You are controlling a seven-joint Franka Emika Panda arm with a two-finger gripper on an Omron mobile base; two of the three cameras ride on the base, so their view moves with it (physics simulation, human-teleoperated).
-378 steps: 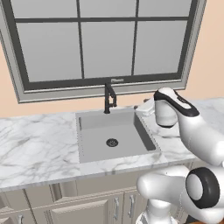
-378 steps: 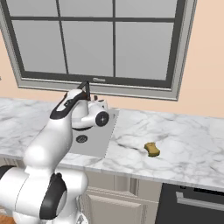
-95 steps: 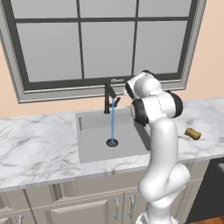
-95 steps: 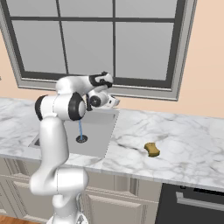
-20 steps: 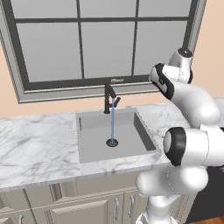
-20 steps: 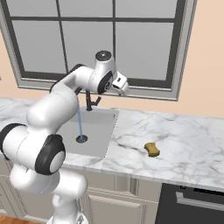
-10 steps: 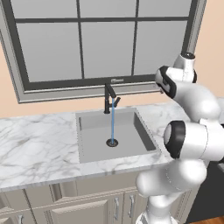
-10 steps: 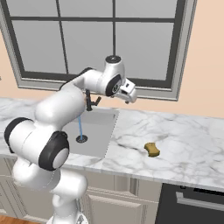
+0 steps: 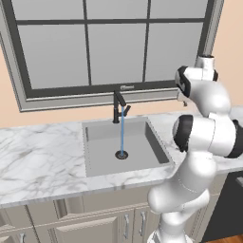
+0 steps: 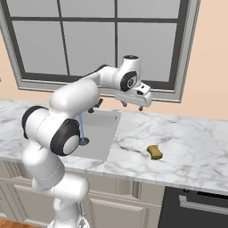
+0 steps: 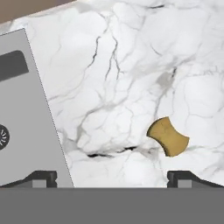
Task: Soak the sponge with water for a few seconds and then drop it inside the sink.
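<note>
Since a second ago the gripper (image 10: 134,105) has barely moved, staying above the marble countertop (image 10: 187,138), just past the sink (image 9: 156,142). Its fingers (image 11: 43,176) are seen spread wide, with nothing between them. In the hand view the sponge (image 11: 168,136) is seen lying on the countertop below, nearer the right finger, untouched. Water (image 9: 122,130) is seen running straight down onto the drain
</note>
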